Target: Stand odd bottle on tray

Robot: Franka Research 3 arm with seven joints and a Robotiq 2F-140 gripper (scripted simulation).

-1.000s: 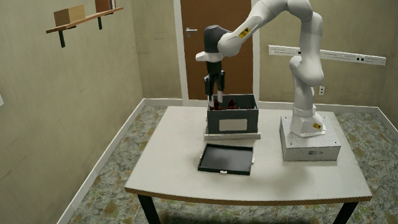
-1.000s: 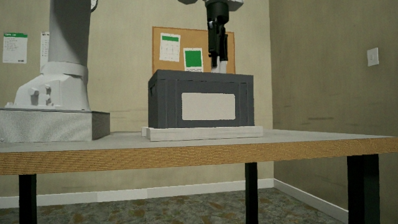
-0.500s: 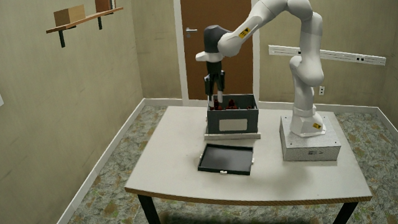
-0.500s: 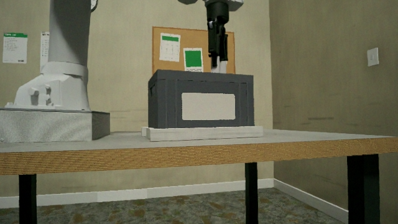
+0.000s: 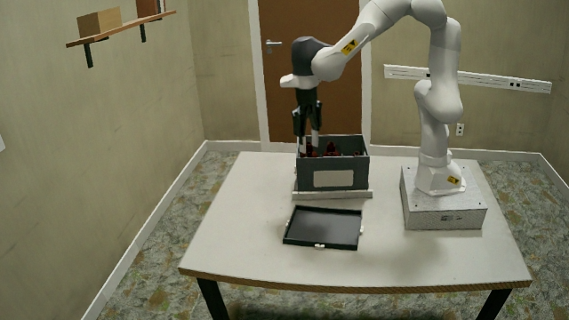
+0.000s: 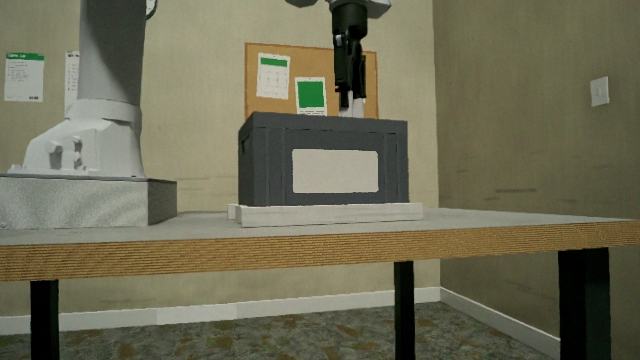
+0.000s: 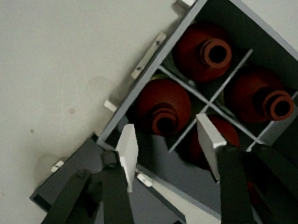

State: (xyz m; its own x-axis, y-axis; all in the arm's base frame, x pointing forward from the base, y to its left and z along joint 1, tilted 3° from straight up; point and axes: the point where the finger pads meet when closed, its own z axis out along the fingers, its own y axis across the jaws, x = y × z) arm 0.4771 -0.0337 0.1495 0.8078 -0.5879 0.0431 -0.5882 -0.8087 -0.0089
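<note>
While hovering over the near-left cell of the grey crate (image 7: 148,58), grips nothing as yet with the gripper (image 7: 166,145), white pads (image 7: 128,149) set partway apart and straddling, from above, the neck of one red bottle (image 7: 162,106). Could go wrong by coming down off-centre and catching a pad on the crate wall or the pale divider (image 7: 202,99), shoving the crate along its white plinth (image 5: 332,194). Could also knock a neighbouring bottle (image 7: 208,52) askew, or pinch so weakly that the bottle slips or tips on the dark tray (image 5: 322,244), lying in front of the crate. Cannot tell which neck differs: widths look alike at this angle. Shows only three necks plainly in the wrist view; hides a fourth partly behind a finger, the fifth altogether. Hides all bottles behind the crate front in the exterior view.
</note>
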